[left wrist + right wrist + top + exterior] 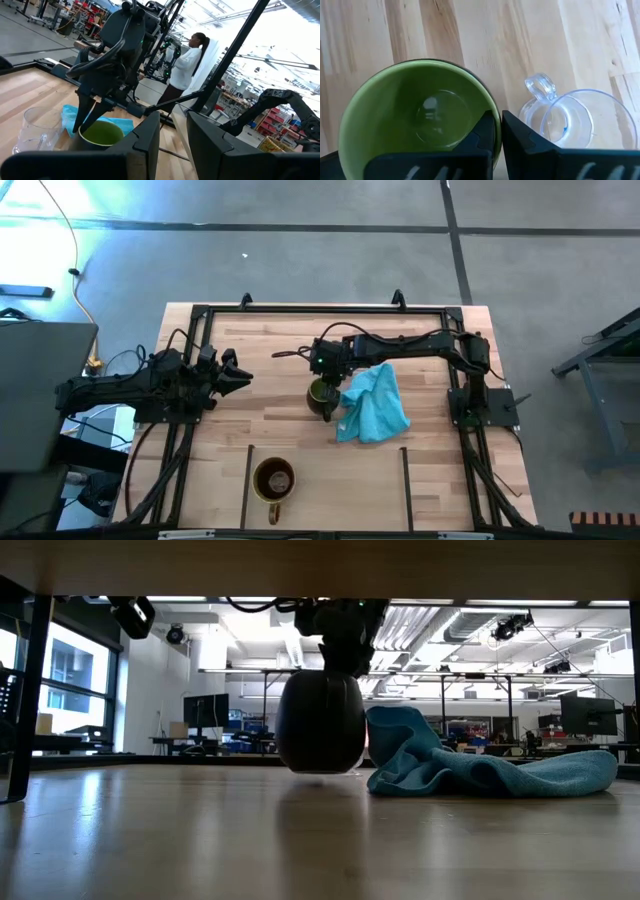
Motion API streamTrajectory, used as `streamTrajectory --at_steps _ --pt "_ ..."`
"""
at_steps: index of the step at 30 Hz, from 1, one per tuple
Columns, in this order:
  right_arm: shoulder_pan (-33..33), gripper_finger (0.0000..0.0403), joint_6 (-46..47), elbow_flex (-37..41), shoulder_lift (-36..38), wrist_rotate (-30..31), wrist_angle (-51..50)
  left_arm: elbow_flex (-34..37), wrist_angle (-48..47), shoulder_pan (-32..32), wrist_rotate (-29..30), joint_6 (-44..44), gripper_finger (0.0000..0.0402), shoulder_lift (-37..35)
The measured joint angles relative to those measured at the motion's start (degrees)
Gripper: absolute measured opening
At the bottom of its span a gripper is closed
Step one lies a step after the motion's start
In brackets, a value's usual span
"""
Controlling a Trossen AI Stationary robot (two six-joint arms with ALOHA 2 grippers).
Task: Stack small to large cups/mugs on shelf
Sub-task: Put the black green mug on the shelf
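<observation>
1. Two dark arms work over the wooden tabletop (290, 415); the left arm lies over its left side with the left gripper (238, 374) pointing toward the middle, its jaws part open and holding nothing.
2. Turquoise cloth (373, 405) lies crumpled right of centre, just beside the green mug.
3. Brown mug (273, 480) stands upright in a bay of the shelf (330, 480) at the near edge, between two thin black bars, handle toward the edge.
4. Green mug (415, 112), dark outside, hangs just above the tabletop in the low view; the right gripper (497, 132) has its jaws closed tight on the rim, one finger inside and one outside.
5. Clear glass cup (570, 122) stands just beside the green mug, its handle turned toward it.
</observation>
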State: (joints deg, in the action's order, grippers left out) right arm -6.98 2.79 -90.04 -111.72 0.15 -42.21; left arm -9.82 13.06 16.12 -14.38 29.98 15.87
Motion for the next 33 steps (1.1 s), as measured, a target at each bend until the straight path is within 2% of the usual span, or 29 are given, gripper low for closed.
streamTrajectory --at_steps 27,33 --pt "1.4 0.0000 7.6 0.0 0.0 3.8 -2.1 0.0 0.0 0.0 0.0 -0.1 0.0085 0.0" --pt "1.4 0.0000 8.8 -2.6 0.1 3.6 -6.6 0.0 0.0 0.0 0.0 -0.1 0.0085 0.0"
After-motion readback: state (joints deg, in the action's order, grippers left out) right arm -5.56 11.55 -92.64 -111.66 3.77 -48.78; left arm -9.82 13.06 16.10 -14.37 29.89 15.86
